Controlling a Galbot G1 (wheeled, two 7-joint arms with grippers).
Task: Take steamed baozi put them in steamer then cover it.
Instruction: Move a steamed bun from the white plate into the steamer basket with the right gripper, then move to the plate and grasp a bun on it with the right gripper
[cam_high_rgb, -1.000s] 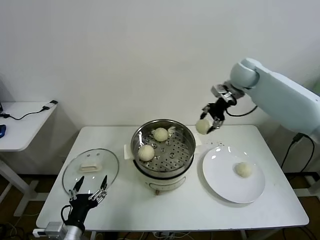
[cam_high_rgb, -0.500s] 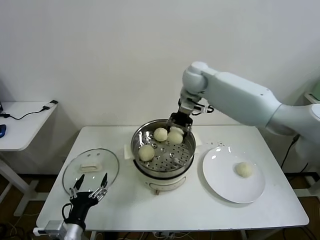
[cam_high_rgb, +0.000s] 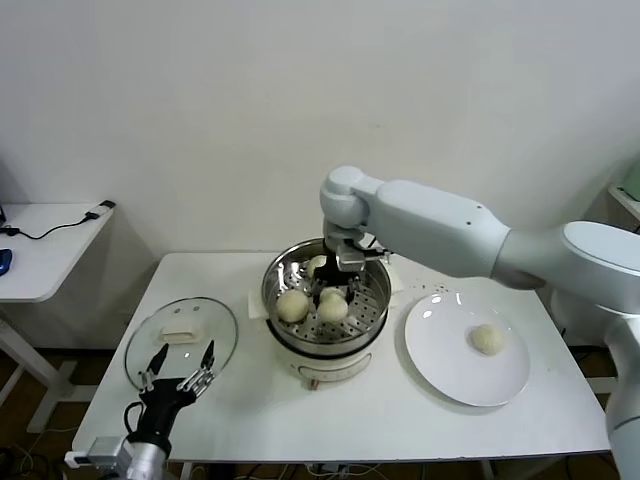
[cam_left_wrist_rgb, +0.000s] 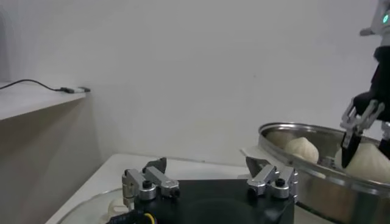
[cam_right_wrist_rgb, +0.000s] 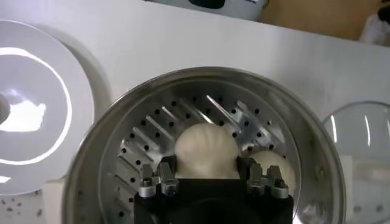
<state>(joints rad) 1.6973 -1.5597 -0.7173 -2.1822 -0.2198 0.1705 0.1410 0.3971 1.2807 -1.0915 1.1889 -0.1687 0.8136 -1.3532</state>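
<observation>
Smooth white rounded shell on the right arm (cam_high_rgb: 440, 225), black right hand (cam_high_rgb: 338, 283) with silver screws, black left hand (cam_high_rgb: 178, 375), slim dark fingers (cam_high_rgb: 208, 356)

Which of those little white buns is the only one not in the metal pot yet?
The bun lying alone on the white plate, right of the steamer. Two other buns already sit on its perforated tray, and the right hand still holds the third inside the steamer.

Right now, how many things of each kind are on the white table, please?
Buns: 4 (three in the steamer, one on the plate)
Steamer: 1
Glass lid: 1
Plate: 1
Total: 7
</observation>
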